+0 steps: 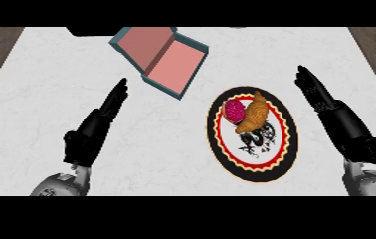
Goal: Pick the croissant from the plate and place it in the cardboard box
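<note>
counter [66, 73]: white marbled top, fills the view
plate [285, 151]: round, black rim, red scalloped ring, white centre with dark pattern; sits right of centre
croissant [253, 114]: golden brown, on the plate's upper part, lying tilted, one tip toward the plate's top edge
pink item [235, 110]: round, magenta, on the plate, touching the croissant's left side
cardboard box [172, 61]: open, pink inside, teal-grey outside, flap folded out; upper centre, up-left of the plate, apart from it
left hand [103, 117]: black, fingers straight and together, pointing up toward the box; holds nothing, well left of the plate
right hand [323, 97]: black, fingers straight, pointing up-left; holds nothing, just right of the plate, not touching croissant
forearms: grey, both enter from lower edge
task state: croissant on the plate, box holds nothing visible
</note>
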{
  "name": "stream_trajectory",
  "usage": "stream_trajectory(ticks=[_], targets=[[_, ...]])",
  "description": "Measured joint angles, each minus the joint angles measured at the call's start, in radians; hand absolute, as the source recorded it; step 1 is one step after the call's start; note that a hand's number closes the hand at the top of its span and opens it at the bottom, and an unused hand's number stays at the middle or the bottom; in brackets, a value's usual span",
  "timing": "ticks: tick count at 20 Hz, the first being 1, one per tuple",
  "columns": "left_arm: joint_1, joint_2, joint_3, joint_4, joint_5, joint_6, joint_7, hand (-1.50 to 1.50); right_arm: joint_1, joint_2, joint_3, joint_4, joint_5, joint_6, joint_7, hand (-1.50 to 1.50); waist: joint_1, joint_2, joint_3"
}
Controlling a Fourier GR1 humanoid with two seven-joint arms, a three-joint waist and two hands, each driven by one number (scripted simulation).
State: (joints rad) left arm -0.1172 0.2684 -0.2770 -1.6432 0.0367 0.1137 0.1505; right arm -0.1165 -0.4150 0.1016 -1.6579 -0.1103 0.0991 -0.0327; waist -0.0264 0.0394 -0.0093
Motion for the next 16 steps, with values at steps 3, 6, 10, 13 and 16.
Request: stream_trajectory(ticks=[3, 6, 10, 13, 16], targets=[[-0.003, 0.036, 0.051, 0.054, -0.032, 0.020, -0.010, 0.00, -0.004, 0.029, -0.020, 0.044, 0.015, -0.049, 0.023, -1.50, 0.016, -0.019, 0.005], [0.018, 0.118, 0.139, 0.100, -0.084, 0.070, -0.007, 0.00, -0.005, 0.073, -0.040, 0.066, 0.037, -0.140, 0.078, -1.50, 0.033, -0.028, 0.007], [0.037, 0.168, 0.189, 0.135, -0.110, 0.096, -0.001, 0.00, 0.019, -0.115, 0.042, 0.111, 0.316, -0.141, 0.102, -1.50, 0.062, -0.028, -0.003], [0.037, 0.192, 0.239, 0.200, -0.118, 0.111, -0.017, 0.00, 0.078, -0.045, 0.053, 0.153, 0.353, -0.232, 0.042, -1.50, 0.041, -0.032, 0.004], [0.044, 0.204, 0.268, 0.224, -0.120, 0.110, -0.027, 0.00, 0.119, 0.006, 0.029, 0.185, 0.311, -0.258, -0.092, -1.50, 0.032, -0.035, 0.008]])
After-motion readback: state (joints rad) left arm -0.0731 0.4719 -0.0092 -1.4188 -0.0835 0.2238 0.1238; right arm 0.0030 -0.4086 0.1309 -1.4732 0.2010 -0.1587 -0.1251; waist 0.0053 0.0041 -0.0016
